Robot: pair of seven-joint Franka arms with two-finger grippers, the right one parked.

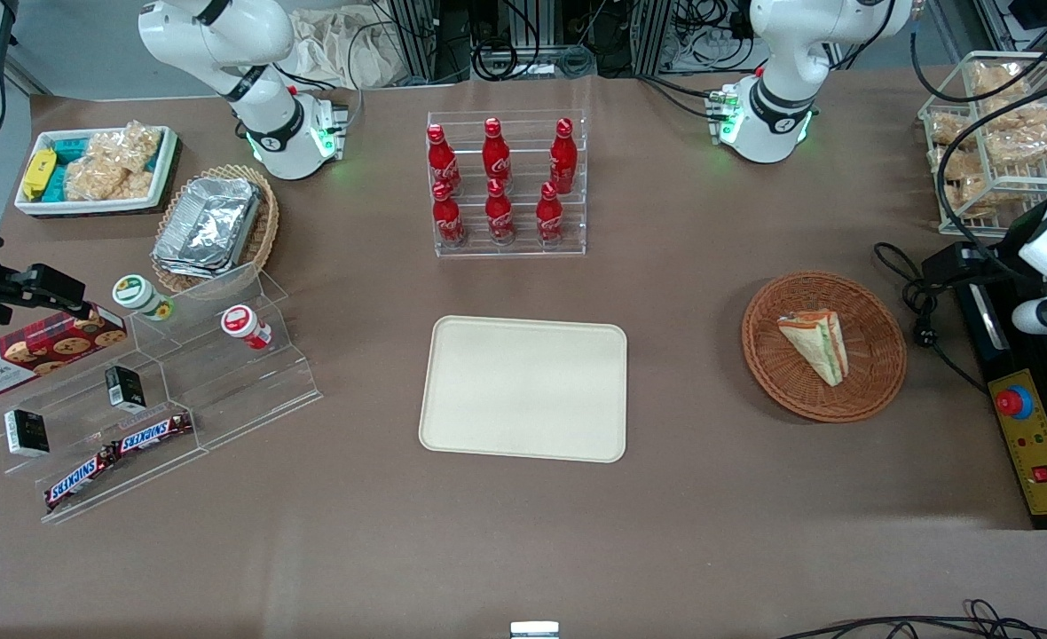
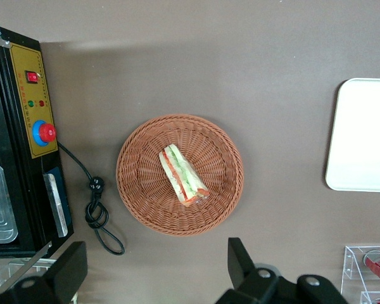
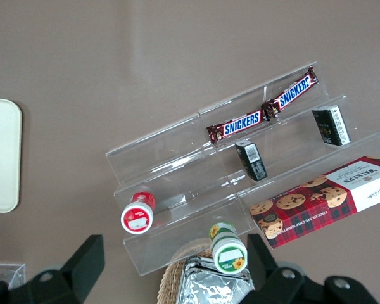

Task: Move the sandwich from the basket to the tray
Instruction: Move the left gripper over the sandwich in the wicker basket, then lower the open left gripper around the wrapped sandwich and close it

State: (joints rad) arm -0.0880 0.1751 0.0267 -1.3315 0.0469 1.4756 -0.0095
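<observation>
One sandwich (image 2: pixel 184 175) lies untouched in the wicker basket (image 2: pixel 139 202) while the gripper (image 2: pixel 155 272) hangs high above, fingers spread and empty, so the approach seems underway: next descend, then grasp for the tray (image 1: pixel 523 435).

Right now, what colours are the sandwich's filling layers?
Green and orange-red between pale bread; the sandwich shows best in the left wrist view.

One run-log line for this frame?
end effector: open, above basket | sandwich: in basket, ungrasped | tray: bare | phase: pre-grasp
</observation>
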